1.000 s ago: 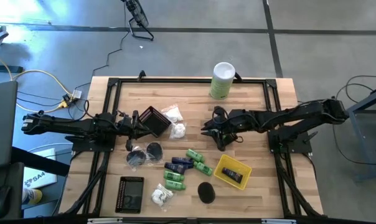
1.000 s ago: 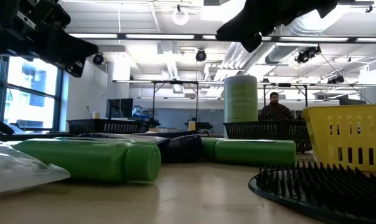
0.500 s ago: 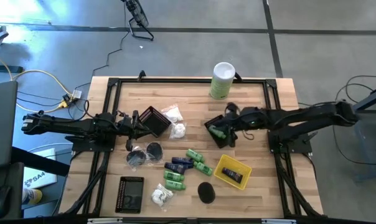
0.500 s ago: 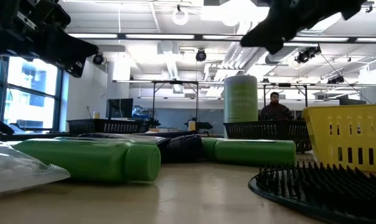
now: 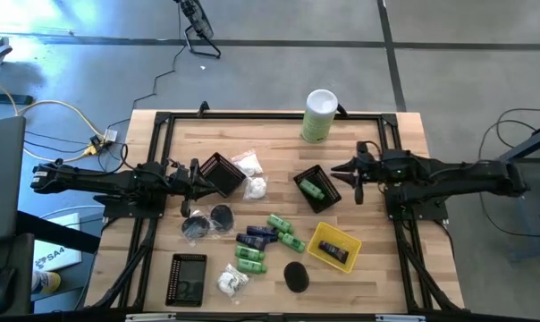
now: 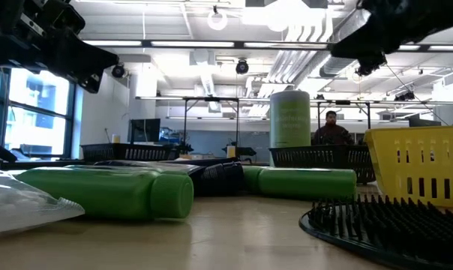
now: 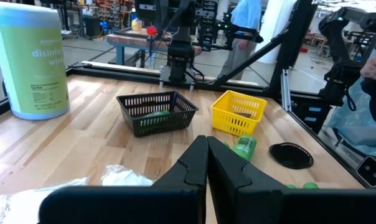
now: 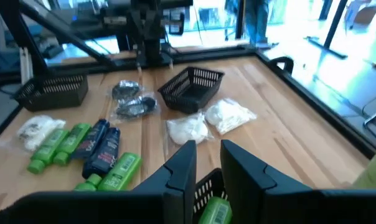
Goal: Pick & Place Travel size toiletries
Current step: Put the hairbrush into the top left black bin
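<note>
Toiletries lie mid-table: green bottles, navy tubes, black discs and white packets. One green bottle lies in a black basket; it also shows in the right wrist view. My right gripper hangs open just right of that basket and holds nothing. My left gripper waits shut at the table's left, beside a second, angled black basket.
A yellow basket with a dark item in it stands near the right front. A third black basket sits at the left front. A tall white-and-green canister stands at the far edge. A person is in the room behind.
My right gripper has drawn back from over the black basket toward the table's right edge. The basket, covered by the gripper before, now shows in full with a green bottle lying in it. The left arm has kept still.
</note>
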`<action>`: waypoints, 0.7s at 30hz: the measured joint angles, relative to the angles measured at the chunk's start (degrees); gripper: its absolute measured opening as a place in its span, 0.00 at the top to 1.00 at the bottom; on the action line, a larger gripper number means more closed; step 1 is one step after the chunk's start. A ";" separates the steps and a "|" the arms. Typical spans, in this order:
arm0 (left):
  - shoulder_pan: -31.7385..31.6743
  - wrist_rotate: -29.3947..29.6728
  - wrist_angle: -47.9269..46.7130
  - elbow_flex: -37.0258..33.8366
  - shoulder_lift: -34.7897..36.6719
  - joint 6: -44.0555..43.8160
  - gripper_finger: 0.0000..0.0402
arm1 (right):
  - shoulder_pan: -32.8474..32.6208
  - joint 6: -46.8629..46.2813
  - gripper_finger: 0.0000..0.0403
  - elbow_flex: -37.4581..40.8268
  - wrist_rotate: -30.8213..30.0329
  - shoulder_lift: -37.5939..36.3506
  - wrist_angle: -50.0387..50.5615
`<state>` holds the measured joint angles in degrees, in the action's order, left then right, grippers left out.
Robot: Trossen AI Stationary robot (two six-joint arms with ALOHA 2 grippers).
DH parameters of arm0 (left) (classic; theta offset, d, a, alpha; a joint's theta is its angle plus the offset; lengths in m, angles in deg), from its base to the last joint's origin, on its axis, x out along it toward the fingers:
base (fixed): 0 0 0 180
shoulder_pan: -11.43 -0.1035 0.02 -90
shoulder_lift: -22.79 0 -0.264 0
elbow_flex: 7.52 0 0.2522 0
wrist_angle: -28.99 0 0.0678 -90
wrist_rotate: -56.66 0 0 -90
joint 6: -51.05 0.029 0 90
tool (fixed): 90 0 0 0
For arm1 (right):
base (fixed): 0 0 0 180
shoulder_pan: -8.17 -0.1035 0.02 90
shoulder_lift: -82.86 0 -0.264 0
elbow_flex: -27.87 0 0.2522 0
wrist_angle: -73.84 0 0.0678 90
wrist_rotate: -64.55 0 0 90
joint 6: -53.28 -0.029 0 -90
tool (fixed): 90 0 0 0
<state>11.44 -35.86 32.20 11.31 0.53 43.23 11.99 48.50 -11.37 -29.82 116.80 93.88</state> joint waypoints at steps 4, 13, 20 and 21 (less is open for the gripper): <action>0.00 0.01 0.02 -0.01 0.00 -0.14 1.00 | -0.02 0.05 0.84 1.24 -0.08 -4.52 1.81; 0.00 0.00 0.02 0.01 0.00 -0.17 1.00 | -0.04 -2.39 0.84 1.28 -2.94 -12.86 11.73; 0.00 0.33 0.27 -0.01 0.00 0.03 1.00 | -0.04 -2.50 0.84 1.56 -3.05 -14.79 11.28; 0.00 0.33 0.54 -0.01 0.00 0.03 1.00 | -0.04 -2.50 0.84 2.43 -3.03 -14.82 9.54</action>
<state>11.44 -35.54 32.74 11.30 0.53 43.26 11.94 45.99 -8.95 -32.85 101.99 103.42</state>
